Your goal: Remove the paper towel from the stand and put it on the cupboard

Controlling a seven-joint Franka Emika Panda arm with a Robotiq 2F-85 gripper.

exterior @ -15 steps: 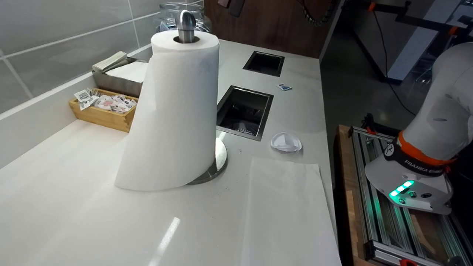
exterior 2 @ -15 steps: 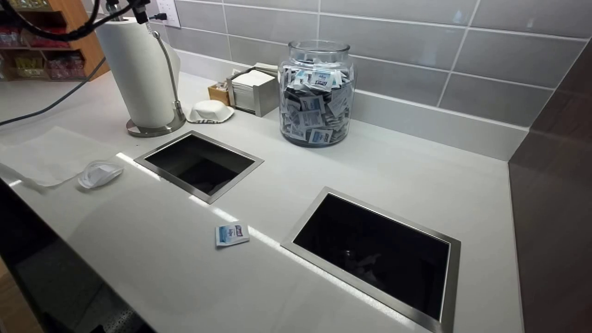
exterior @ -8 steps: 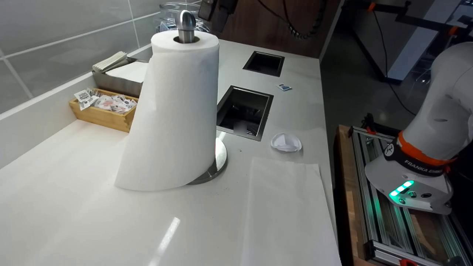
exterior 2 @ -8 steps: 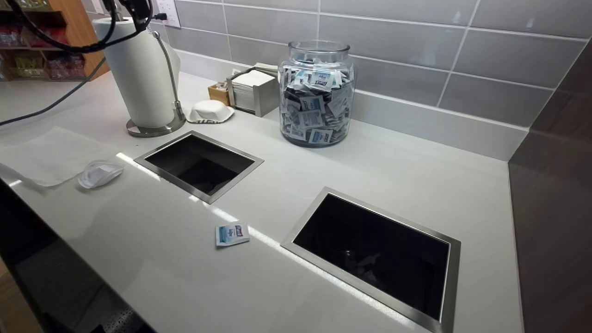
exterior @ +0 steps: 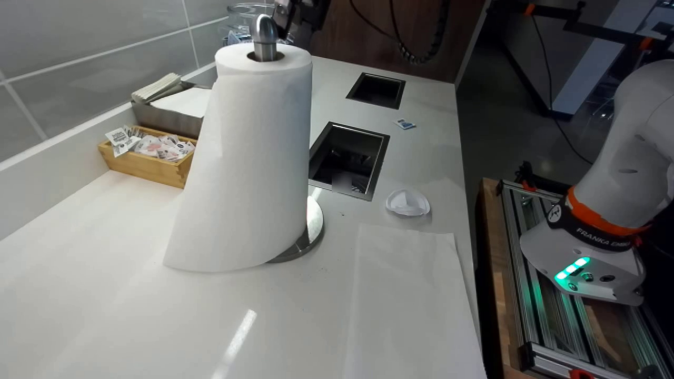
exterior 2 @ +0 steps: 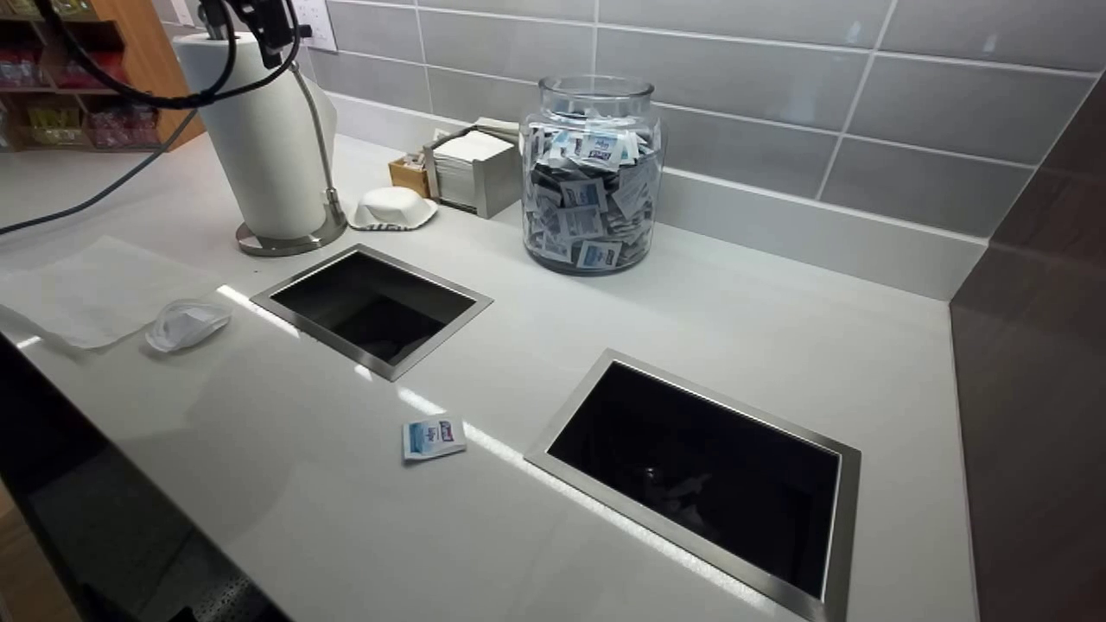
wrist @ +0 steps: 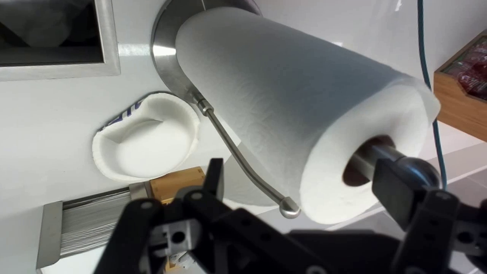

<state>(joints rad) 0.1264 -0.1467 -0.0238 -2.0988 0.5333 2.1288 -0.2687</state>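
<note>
A white paper towel roll point(exterior: 258, 158) stands upright on its metal stand point(exterior: 310, 231), a loose sheet flaring at one side. Both also show in an exterior view, the roll point(exterior 2: 259, 138) above the stand's round base point(exterior 2: 289, 248). The centre pole's rounded knob point(exterior: 265, 29) pokes out of the top. In the wrist view my gripper point(wrist: 302, 171) is open and empty near the roll's point(wrist: 281, 80) top end. One finger overlaps the pole's knob; I cannot tell whether they touch. The stand's thin side rod point(wrist: 243, 163) ends between the fingers in view. No separate cupboard is identifiable; the white counter point(exterior: 105, 316) is.
A paper bowl point(wrist: 152, 140), a napkin holder point(exterior 2: 484, 177) and a wooden packet box point(exterior: 147, 163) stand near the roll. A glass jar point(exterior 2: 592, 181) is by the tiled wall. Two framed openings point(exterior 2: 380, 302) point(exterior 2: 691, 484) cut the counter. Thin paper point(exterior: 410, 295) lies along the edge.
My gripper has moved closer to the top of the roll and lower, leftward in an exterior view. Its cables swung along. The roll and stand have not moved.
</note>
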